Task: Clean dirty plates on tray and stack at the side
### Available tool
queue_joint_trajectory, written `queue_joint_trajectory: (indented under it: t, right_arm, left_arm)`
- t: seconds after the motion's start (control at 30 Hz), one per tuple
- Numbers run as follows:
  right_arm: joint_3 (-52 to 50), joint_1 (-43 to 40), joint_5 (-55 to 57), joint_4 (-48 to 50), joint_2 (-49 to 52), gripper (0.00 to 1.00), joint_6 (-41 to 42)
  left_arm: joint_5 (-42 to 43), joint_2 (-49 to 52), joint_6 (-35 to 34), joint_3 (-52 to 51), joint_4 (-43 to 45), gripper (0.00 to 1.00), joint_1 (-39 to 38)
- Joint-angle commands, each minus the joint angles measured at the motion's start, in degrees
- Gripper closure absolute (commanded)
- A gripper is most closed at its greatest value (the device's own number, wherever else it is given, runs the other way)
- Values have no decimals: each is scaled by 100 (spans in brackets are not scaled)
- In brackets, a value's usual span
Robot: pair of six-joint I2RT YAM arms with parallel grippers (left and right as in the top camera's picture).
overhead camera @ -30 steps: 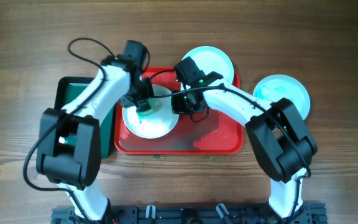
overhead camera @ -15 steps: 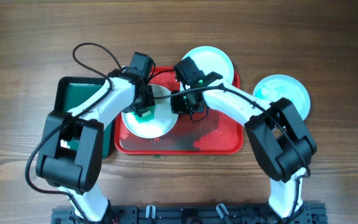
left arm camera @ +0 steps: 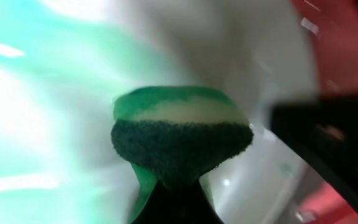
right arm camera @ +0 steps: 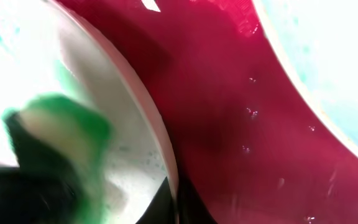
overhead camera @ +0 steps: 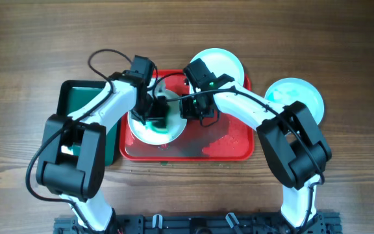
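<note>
Overhead view of a wooden counter (overhead camera: pixel 31 39) where two robot arms meet over a tray. At far left lies one small dark green tray (overhead camera: pixel 70 97), partly hidden by the left arm.

The left tool (overhead camera: pixel 153 112) is closed on one green sponge (left arm camera: pixel 182 140), with its soft side pressed onto the face of the first plate (overhead camera: pixel 141 130). This plate lies flat in the left half of the one large red tray (overhead camera: pixel 229 140). A teal smear covers the plate's near and left part, so the dirt lies from the sponge back toward the left arm's own side. That arm is the nearer one for the wiping stroke.

The right tool (overhead camera: pixel 188 109) is closed on this same plate's right rim and appears to steady it, with the rim passing between its fingers in the wrist view.

Further right, the second plate (overhead camera: pixel 226 62) sits at the tray's far right corner, overhanging the rim. The third plate (overhead camera: pixel 297 94) lies off the tray on the counter, well apart to the right, probably marking the stacking spot.

That makes three plates, two trays and one sponge.
</note>
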Motion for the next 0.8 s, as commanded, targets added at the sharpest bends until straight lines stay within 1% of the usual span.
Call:
queue_joint_trajectory:
  t: [0.0, 0.03, 0.1, 0.13, 0.2, 0.27, 0.33, 0.4, 0.47, 0.5, 0.57, 0.6, 0.63, 0.77]
  right_arm:
    - [-81, -81, -179, -79, 188, 95, -140]
    - [-81, -81, -177, -81, 188, 96, -142]
    - [-81, -81, -177, -92, 188, 96, -144]
    - [-81, -81, -177, -94, 188, 95, -142]
    - [-81, -81, -175, -96, 188, 96, -144]
    - [-81, -81, -175, -98, 188, 96, -144]
    - [-81, -81, -173, -98, 188, 96, -146]
    - [-81, -81, -170, -96, 188, 96, -144]
    - [-81, -81, -173, -94, 188, 96, -142]
    - [-81, -81, -173, -96, 188, 96, -142]
    - [-81, -103, -173, -96, 188, 96, -144]
    - [-81, -125, -175, -101, 188, 95, -146]
    - [-81, -146, -199, -101, 188, 96, -146]
    - [-81, -240, -286, -103, 188, 96, -195]
  left_arm:
    - [841, 157, 590, -129, 227, 96, -37]
    - [643, 157, 428, -129, 358, 96, -22]
    - [-533, 157, -476, -127, 793, 96, 48]
    - [-852, 157, -654, -127, 901, 96, 66]
    - [-1899, 155, -1196, -127, 1213, 96, 125]
    - [-2581, 155, -1521, -103, 1220, 96, 142]
    - [-2986, 157, -1858, -96, 1003, 96, 140]
    - [-3023, 157, -2315, -96, 592, 96, 140]
    - [-2905, 157, -2990, -96, -26, 96, 140]
    - [-2664, 157, -3136, -96, -280, 96, 140]
    - [-2111, 157, -3141, -96, -682, 96, 140]
    - [-1886, 157, -3077, -96, -835, 96, 140]
    - [-1617, 157, -2778, -96, -938, 96, 140]
    - [-487, 157, -1292, -96, -1043, 96, 140]
